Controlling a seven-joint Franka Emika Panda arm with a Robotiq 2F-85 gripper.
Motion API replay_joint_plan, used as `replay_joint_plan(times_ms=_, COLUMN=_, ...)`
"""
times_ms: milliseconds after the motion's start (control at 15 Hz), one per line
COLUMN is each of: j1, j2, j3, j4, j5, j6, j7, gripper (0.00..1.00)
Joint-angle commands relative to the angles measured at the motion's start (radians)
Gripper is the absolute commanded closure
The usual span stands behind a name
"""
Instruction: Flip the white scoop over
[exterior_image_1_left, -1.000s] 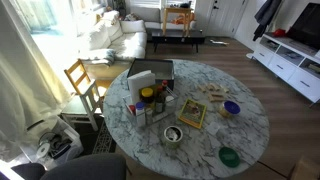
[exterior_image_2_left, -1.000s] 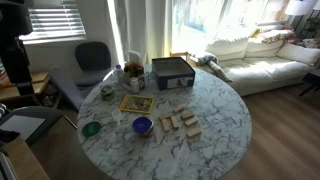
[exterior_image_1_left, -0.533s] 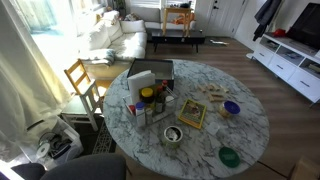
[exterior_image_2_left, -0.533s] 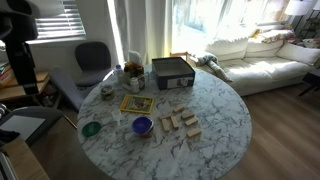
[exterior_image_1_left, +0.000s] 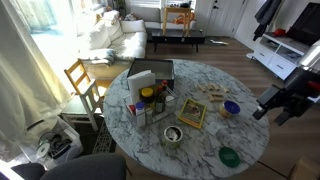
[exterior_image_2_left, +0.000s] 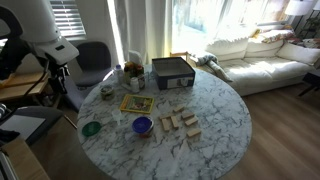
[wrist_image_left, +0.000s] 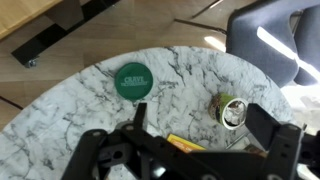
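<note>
Marble table bears one green lid, one tin; gripper spread open.

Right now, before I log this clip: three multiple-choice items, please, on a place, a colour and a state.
1. In the wrist view, where does the green lid lie relative to the metal tin? A) left of it B) on top of it C) inside it
2. What colour is the small bowl beside the wooden blocks? A) red B) blue C) white
3. How is the gripper? A) shut on the tin B) shut on the lid C) open, holding nothing
Answers: 1 A, the lid lies apart, left of the tin; 2 B, blue in both exterior views; 3 C, fingers spread wide above the table.
</note>
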Motion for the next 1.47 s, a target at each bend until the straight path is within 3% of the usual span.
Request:
replay_joint_plan(times_ms=0, j1=0.031, j2=0.022, j3=0.007, j4=-0.025, j5=0.024, j6=0.082, j7=0.043, gripper=0.00)
replay_joint_plan(times_ms=133, j1=0.048, j2=0.063, j3=0.036, j4=-0.054, j5=0.057, j6=0.169, j7=0.079, gripper=0.00)
replay_joint_plan(times_ms=467, j1=0.056, j2=0.039, j3=0.046, j4=-0.043, j5=0.054, j6=0.180, j7=0.118, gripper=0.00)
replay_joint_plan(times_ms=733, j1=0.028, j2=0.200, j3=0.099, j4=0.012, j5=0.026, j6=0.293, j7=0.273, gripper=0.00)
replay_joint_plan(times_ms=1000, j1=0.005, j2=0.396, j3=0.146, j4=0.095, j5=-0.120, j6=0.363, j7=0.440, gripper=0.00)
replay_joint_plan(times_ms=1400, j1=0.044, j2=0.661, j3=0.087, j4=0.227, j5=-0.254, j6=0.431, j7=0.552, gripper=0.00)
